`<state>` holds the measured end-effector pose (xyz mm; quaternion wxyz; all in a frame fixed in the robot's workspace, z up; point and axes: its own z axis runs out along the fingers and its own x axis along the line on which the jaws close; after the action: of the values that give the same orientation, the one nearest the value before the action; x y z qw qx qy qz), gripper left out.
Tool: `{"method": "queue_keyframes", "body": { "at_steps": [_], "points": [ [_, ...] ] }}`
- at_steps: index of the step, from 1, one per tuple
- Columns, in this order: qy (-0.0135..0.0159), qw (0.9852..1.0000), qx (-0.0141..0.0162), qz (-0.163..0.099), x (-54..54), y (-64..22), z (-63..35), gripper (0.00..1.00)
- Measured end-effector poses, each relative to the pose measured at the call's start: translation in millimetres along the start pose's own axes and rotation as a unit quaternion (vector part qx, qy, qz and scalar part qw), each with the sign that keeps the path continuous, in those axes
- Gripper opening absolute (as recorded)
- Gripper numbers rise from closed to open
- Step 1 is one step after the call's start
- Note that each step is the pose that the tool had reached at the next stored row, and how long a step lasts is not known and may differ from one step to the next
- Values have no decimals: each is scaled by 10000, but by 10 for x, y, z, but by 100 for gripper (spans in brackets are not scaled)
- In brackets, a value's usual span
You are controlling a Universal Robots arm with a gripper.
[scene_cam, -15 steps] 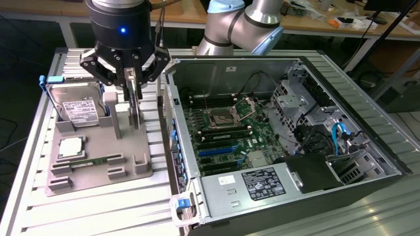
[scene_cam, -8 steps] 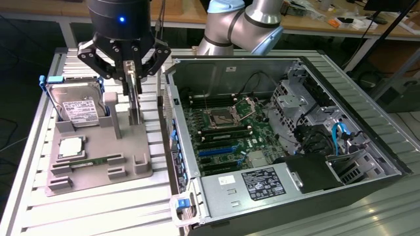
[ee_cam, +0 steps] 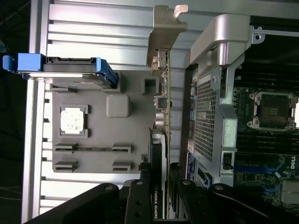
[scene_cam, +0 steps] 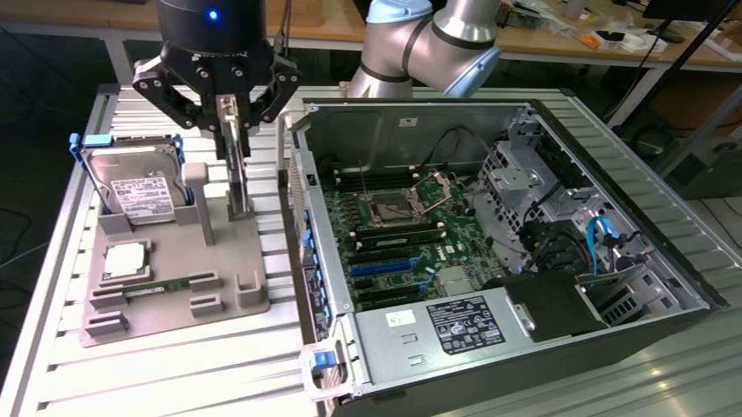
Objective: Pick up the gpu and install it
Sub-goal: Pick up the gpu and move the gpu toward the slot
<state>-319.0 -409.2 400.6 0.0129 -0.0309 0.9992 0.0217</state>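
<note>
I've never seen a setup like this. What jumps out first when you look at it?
First, the black end effector at the exterior view's upper left, clamped on a thin gpu that stands on edge over a grey tray. Then the big open computer case on the exterior view's right, its green motherboard laid bare. A hard drive in a blue frame stands on the tray's side away from the case.

A slatted metal table (scene_cam: 174,373) catches bright glare along its near edge, with wooden workbenches (scene_cam: 557,43) (cluttered with small items) behind and dark floor (scene_cam: 29,200) beside it.
</note>
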Motion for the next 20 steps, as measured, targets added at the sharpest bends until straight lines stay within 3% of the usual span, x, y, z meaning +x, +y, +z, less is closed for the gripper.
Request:
{"method": "queue_keyframes", "body": {
  "at_steps": [15, 20],
  "points": [
    [0, 10000, 3, 0, -16, 11, -242, 27],
    [0, 10000, 4, 0, -17, 12, -249, 27]
  ]
}}
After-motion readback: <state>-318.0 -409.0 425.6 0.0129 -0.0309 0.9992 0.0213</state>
